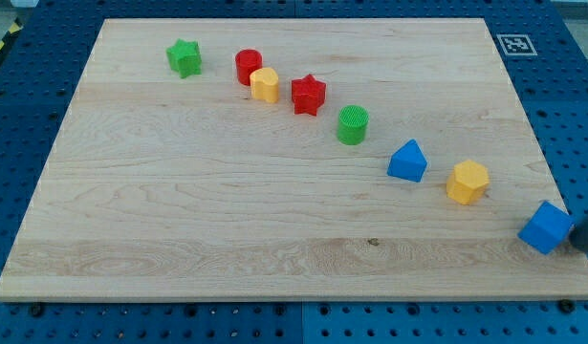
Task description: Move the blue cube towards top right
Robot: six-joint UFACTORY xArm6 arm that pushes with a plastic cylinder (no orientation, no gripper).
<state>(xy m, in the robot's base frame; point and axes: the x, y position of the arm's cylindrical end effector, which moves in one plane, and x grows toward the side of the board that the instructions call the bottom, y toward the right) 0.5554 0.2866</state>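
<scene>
The blue cube [546, 227] sits near the wooden board's [227, 220] right edge, low in the view. A dark shape at the view's right border, touching or almost touching the cube's right side, is my tip [587, 239]. Most of the rod is cut off by the frame edge.
Other blocks run in a diagonal line from top left to lower right: a green star [185, 57], a red cylinder [248, 66], a yellow block [265, 84], a red star [308, 95], a green cylinder [352, 125], a blue triangular block [407, 161], a yellow hexagon [468, 182]. A printed marker [516, 44] is at the top right corner.
</scene>
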